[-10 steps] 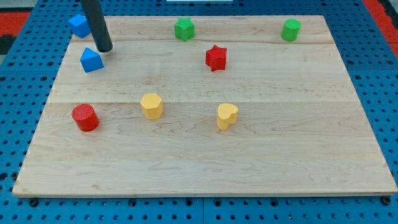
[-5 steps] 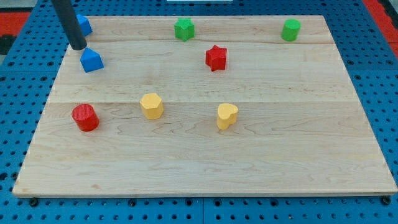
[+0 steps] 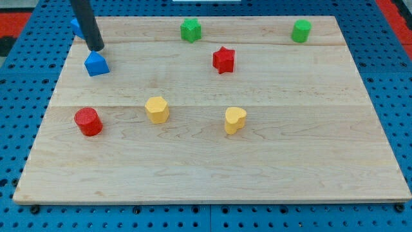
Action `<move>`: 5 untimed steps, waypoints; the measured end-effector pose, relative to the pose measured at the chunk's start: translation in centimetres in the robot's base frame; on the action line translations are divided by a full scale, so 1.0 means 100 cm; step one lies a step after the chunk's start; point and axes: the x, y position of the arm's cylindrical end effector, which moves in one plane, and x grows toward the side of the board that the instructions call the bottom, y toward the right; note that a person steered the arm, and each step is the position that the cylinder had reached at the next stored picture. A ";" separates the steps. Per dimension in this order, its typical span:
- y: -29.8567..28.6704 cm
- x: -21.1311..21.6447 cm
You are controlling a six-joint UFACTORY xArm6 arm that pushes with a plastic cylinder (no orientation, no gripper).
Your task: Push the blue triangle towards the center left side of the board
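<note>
The blue triangle (image 3: 96, 64) sits near the board's top left. My tip (image 3: 96, 48) is just above it in the view, very close to its top edge; contact cannot be told. A second blue block (image 3: 76, 26) lies at the board's top left corner, mostly hidden behind the rod.
A red cylinder (image 3: 87, 122) sits at the left, below the blue triangle. A yellow block (image 3: 156, 109) and a yellow heart (image 3: 235, 120) lie mid-board. A red star (image 3: 223, 60), a green block (image 3: 190, 29) and a green cylinder (image 3: 300, 30) lie along the top.
My tip swung left from beside the blue triangle's upper right, then came back right to just above it. The blue triangle has shifted only very slightly down.
</note>
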 end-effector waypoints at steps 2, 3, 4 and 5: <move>0.000 0.030; 0.000 0.017; 0.000 0.000; 0.000 -0.001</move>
